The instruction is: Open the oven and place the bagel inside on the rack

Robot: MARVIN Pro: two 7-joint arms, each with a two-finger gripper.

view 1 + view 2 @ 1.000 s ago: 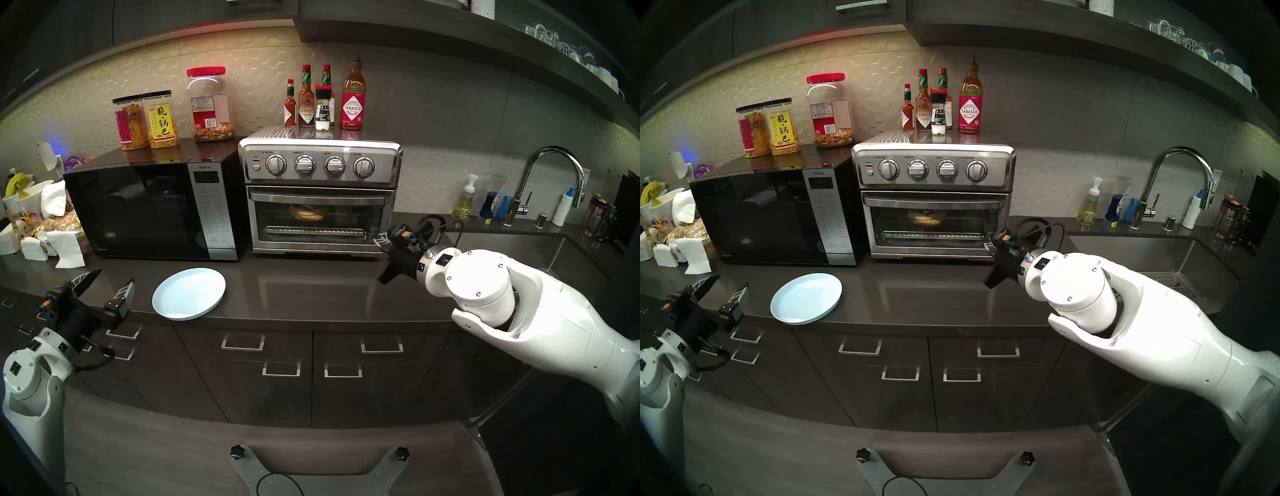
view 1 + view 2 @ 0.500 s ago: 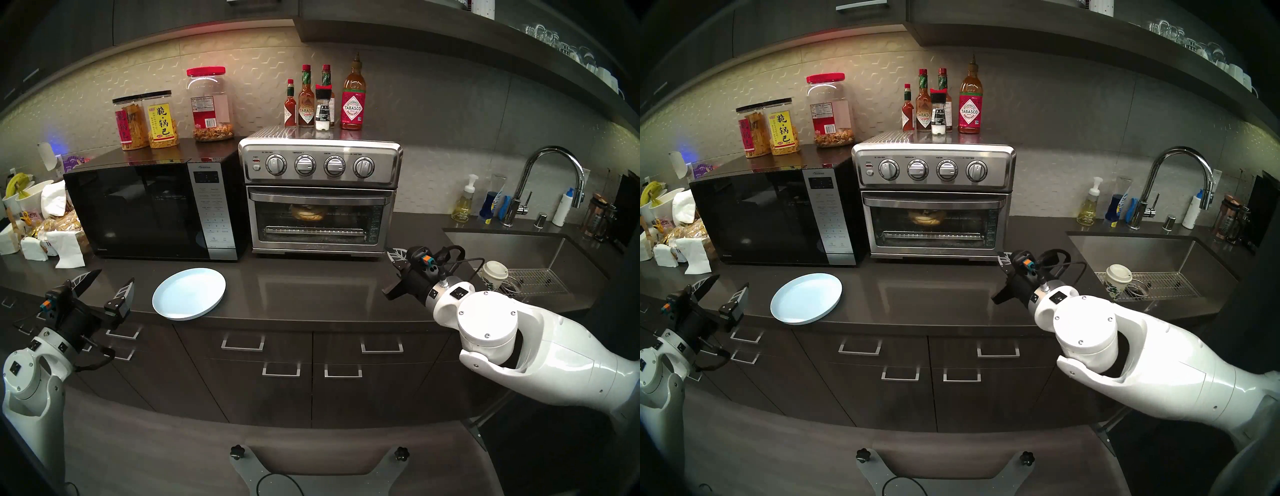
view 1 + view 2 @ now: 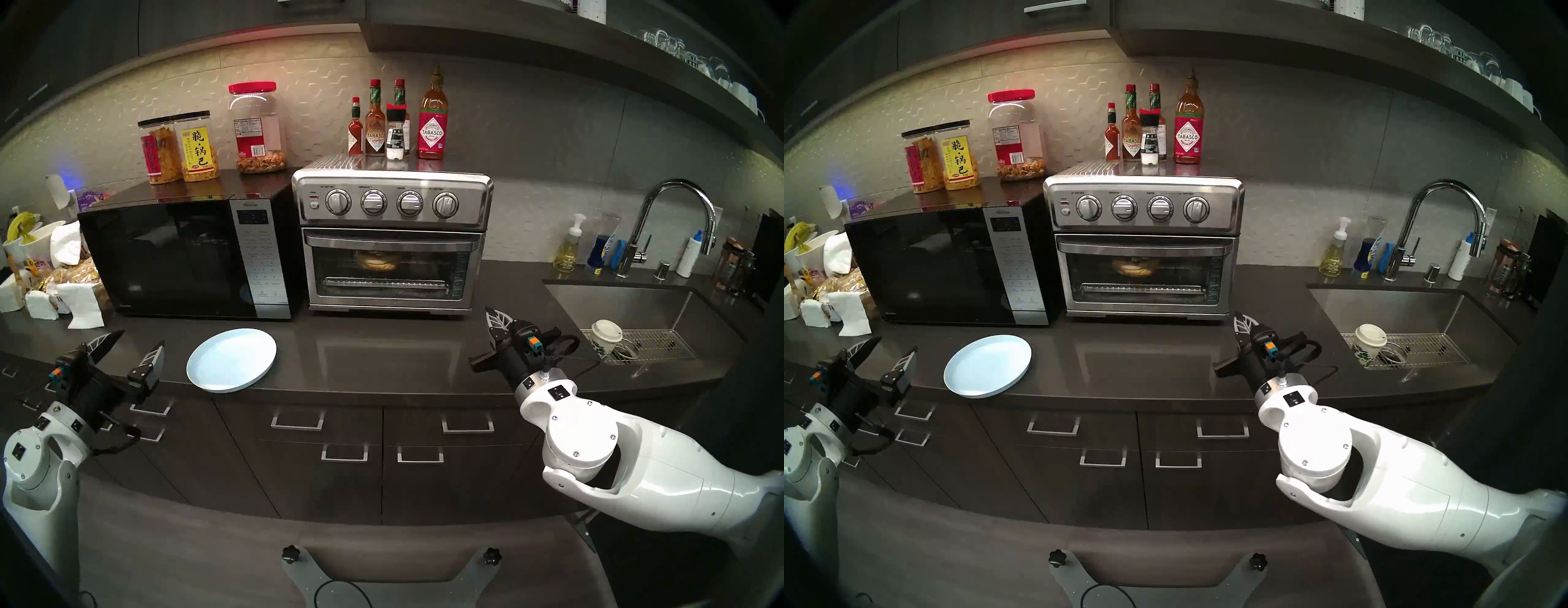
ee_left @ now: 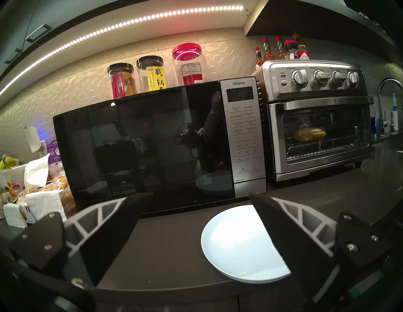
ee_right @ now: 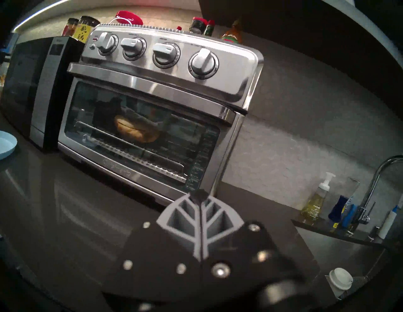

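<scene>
The stainless-steel oven (image 3: 392, 204) stands at the back of the counter with its glass door shut. The bagel (image 3: 376, 260) lies inside behind the glass on the wire rack (image 5: 139, 152); it also shows in the right wrist view (image 5: 136, 130) and the left wrist view (image 4: 309, 134). My right gripper (image 3: 492, 315) is shut and empty, hovering over the counter in front of and to the right of the oven's lower right corner. My left gripper (image 3: 135, 342) is open and empty at the counter's front left, just left of an empty pale blue plate (image 3: 231, 360).
A black microwave (image 3: 186, 259) stands left of the oven, with snack jars (image 3: 199, 148) on top. Sauce bottles (image 3: 394, 123) stand on the oven. A sink (image 3: 636, 305) with a paper cup (image 3: 606, 337) and a faucet (image 3: 674, 220) is on the right. Napkins and bread (image 3: 72, 280) lie far left.
My right arm has drawn back from the oven's lower right corner, toward the counter's front and lower. The left arm, plate, door and bagel have not moved.
</scene>
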